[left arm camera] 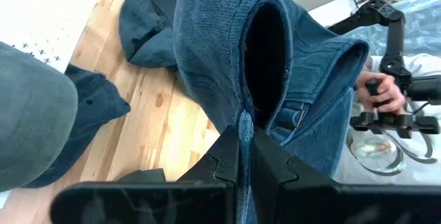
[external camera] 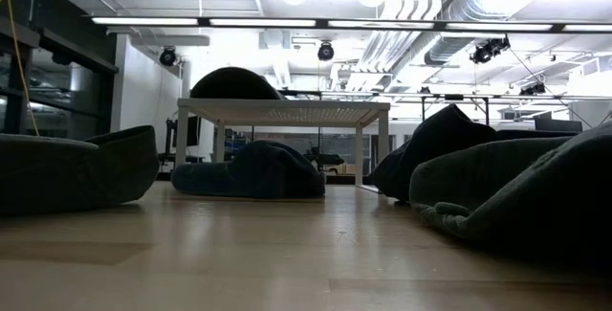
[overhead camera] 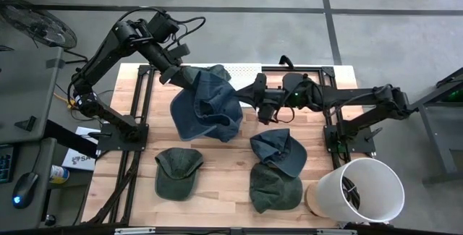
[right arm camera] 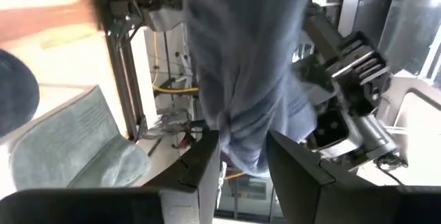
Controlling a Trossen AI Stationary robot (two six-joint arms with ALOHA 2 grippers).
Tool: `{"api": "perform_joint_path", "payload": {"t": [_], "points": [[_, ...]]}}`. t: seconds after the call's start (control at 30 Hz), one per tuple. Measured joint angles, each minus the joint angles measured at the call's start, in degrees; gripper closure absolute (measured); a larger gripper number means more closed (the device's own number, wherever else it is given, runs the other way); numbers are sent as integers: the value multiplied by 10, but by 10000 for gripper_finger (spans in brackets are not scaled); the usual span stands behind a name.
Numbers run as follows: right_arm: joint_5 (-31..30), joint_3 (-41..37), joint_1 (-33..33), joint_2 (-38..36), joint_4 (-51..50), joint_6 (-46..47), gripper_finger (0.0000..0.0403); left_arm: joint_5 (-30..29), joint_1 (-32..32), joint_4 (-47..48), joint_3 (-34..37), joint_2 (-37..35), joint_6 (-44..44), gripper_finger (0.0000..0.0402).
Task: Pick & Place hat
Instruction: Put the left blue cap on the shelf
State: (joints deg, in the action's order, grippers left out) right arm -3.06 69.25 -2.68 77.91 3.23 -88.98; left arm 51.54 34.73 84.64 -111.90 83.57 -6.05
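Hat in play: big blue denim hat (overhead camera: 206, 105), up off the worktop (overhead camera: 224, 191) and held by the left gripper alone, sitting around the worktop's centre, a bit toward 11 o'clock.
Left gripper (overhead camera: 177, 74): at the hat's 10 o'clock corner, jaws pinched tight on a thin fold of the denim; the left wrist view shows the cloth squeezed right between the two dark fingers (left arm camera: 224, 162).
Right gripper (overhead camera: 252, 94): on the hat's 3 o'clock edge, jaws partway apart at the blue fabric but not yet closed on it, so it hasn't got hold of the hat yet.
Other hats: green cap (overhead camera: 178, 171) lying flat at about 7 o'clock; dark blue cap (overhead camera: 278, 150) at roughly 4 o'clock, overlapping a second green cap (overhead camera: 275, 189) just below it toward 5 o'clock.
Bucket: white bucket (overhead camera: 356, 190) standing upright at the worktop's 4 o'clock corner, mouth showing.
White panel (overhead camera: 242, 71): perforated sheet at 12 o'clock, partly under the hat.
Background: a person's hand (left arm camera: 379, 93) on some handles, seen past the hat in the left wrist view.
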Motion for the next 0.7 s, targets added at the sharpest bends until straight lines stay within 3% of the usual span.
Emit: {"api": "perform_joint_path", "payload": {"t": [0.5, 0.7], "points": [[-77, 0, -4, 34, 76, 2, 289, 15, 0, -5, 0, 0, -2, 389], [-86, 0, -2, 34, 47, 4, 308, 1, 0, -5, 0, 0, -2, 389]]}}
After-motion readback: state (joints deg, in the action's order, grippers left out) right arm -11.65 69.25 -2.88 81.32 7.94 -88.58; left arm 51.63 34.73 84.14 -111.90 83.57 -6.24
